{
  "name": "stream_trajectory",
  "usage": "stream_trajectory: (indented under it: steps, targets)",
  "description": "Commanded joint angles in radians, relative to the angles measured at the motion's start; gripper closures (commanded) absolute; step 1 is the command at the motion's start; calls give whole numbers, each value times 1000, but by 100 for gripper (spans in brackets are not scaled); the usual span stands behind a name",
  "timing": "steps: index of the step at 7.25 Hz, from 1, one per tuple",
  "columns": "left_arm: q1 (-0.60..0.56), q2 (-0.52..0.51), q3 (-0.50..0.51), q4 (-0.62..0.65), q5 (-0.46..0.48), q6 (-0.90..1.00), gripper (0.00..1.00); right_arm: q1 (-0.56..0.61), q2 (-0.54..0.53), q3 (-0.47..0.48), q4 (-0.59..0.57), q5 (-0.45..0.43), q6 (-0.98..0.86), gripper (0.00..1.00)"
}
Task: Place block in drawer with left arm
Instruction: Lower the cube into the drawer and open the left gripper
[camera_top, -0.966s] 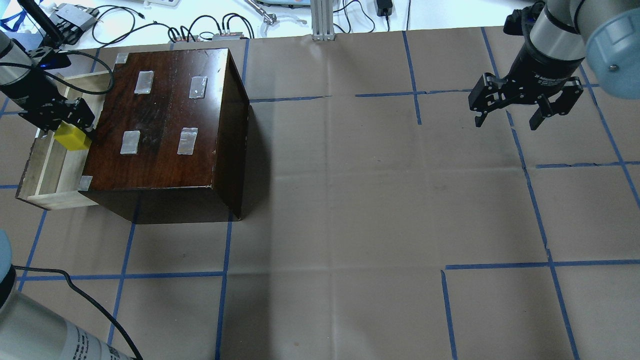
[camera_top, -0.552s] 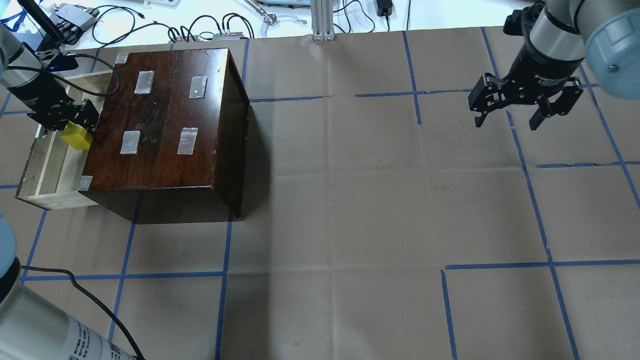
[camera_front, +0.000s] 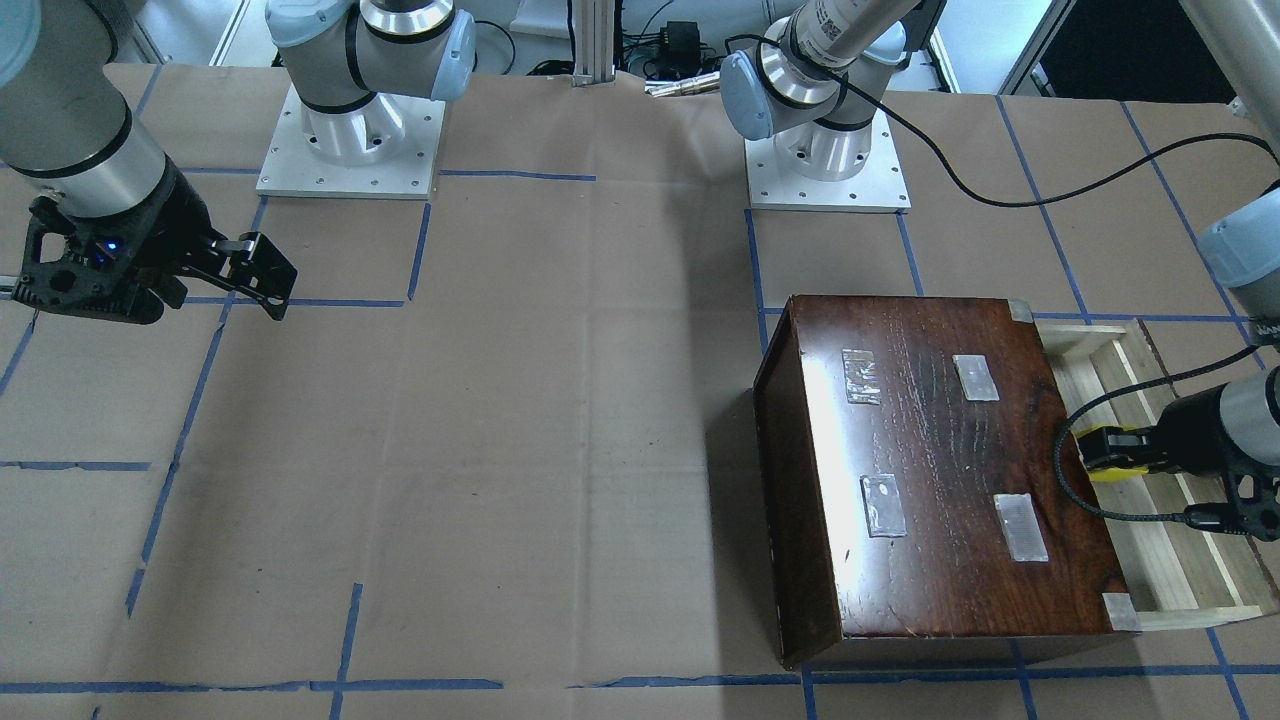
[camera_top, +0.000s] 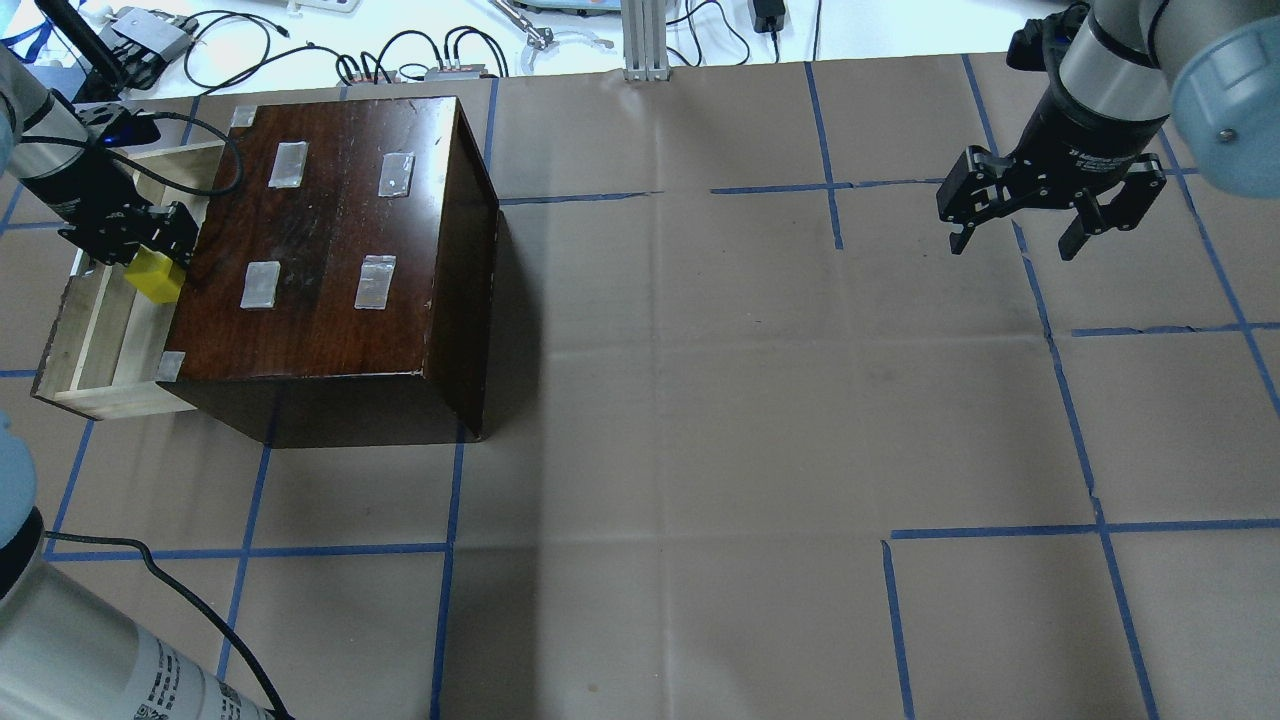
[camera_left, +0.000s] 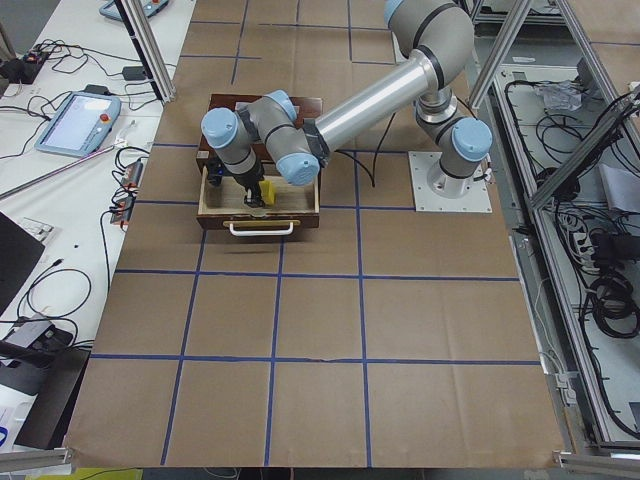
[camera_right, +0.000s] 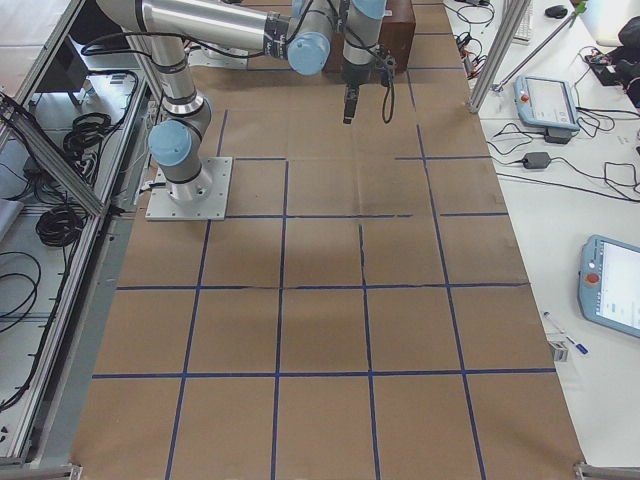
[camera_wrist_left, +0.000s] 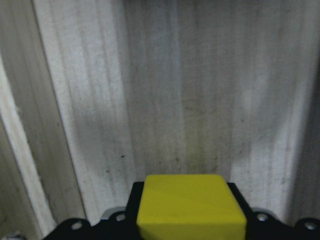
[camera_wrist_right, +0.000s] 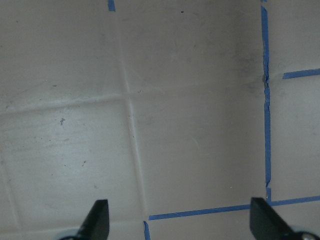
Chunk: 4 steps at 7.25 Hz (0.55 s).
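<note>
Brown-paper surface: block sinks lower into the drawer.
Left tool has come down, still closed on the block just over the drawer floor; release seems next. Right tool hangs wide open.

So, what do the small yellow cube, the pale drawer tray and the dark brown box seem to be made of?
The small yellow cube looks like matte plastic or painted wood: even colour, no grain, rounded edges. The pale drawer tray seems raw, unfinished wood: visible grain and board seams. The dark brown box appears to be varnished wood: glossy glare over grain streaks.
</note>
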Motion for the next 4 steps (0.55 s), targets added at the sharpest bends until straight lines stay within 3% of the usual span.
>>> stream_trajectory:
  steps: [1, 4]
  targets:
    - [0, 0, 1, 0, 5, -2, 48, 0, 0, 1, 0, 0, 0, 0]
    - [0, 1, 1, 0, 3, -3, 37, 0, 0, 1, 0, 0, 0, 0]
